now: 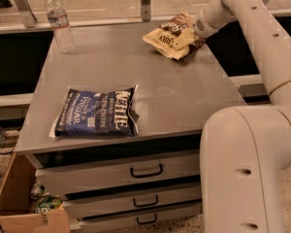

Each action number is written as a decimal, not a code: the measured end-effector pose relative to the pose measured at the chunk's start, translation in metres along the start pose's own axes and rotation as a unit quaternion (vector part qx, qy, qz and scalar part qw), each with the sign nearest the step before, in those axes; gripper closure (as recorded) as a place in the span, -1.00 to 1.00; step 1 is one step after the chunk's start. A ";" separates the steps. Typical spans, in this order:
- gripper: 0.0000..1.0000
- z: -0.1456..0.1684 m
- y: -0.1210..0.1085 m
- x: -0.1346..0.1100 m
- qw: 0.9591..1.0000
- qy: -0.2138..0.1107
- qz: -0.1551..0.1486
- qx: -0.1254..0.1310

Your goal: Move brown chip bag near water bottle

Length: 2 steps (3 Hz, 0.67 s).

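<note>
brown chip bag (169, 37) at closing gripper (193, 34), far table (136, 64) corner

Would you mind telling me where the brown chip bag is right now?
In the camera view, the brown chip bag is at the far right corner of the table, against the gripper, with the water bottle across at the far left corner.
</note>
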<state>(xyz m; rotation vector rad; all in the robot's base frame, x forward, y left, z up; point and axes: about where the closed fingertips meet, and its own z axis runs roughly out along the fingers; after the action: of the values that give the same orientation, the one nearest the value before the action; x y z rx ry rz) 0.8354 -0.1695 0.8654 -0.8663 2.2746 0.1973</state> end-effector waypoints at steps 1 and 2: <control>0.30 -0.004 0.009 -0.008 1.000 -0.008 -0.011 -0.013; 0.74 -0.022 0.018 -0.031 0.999 -0.031 -0.042 -0.013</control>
<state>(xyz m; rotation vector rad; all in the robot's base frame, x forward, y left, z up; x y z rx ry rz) 0.8285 -0.1469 0.9003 -0.9549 2.1768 0.2126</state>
